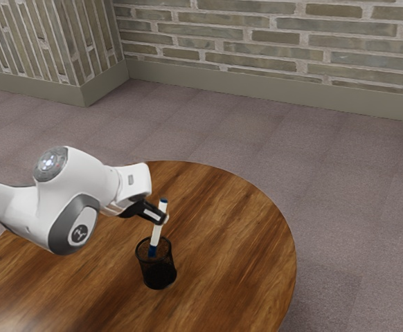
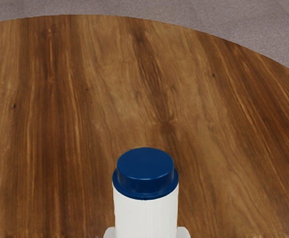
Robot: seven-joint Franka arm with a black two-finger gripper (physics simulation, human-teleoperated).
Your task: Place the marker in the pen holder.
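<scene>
Clock laid flat on the exterior view, twelve at its top, six at its bottom.

Ten to eleven o'clock: a jutting piece of brick wall (image 1: 28,45), courses slanting steeply, plain baseboard (image 1: 35,88) along its foot. It meets the longer run of brick at a corner near eleven.

Nine o'clock: white arm (image 1: 84,180) with grey joint caps, coming in over the round table (image 1: 236,256), wood grain brown and streaky. Arm bends and reaches toward the middle.

Black gripper (image 1: 162,217) at the end of it, a little short of centre, pointing roughly to four o'clock. State: closed round the marker (image 1: 158,225), grasping it. In the wrist view, pale fingertips (image 2: 183,232) press in on both sides of the white barrel, the blue upper end standing clear beyond them.

Marker: white, blue at both ends, near upright but leaning, top tipped toward one o'clock, foot toward seven. Lower blue end appears inside the rim of the pen holder (image 1: 161,273); most of the barrel rises above it. Cannot tell how deep the tip goes.

Pen holder: black, mesh-like, standing upright on the table, at six o'clock from the gripper.

Three o'clock: table's curved edge, then greyish-mauve floor (image 1: 354,207) past it.

One to two o'clock: long brick wall, courses nearly level, same baseboard below.
</scene>
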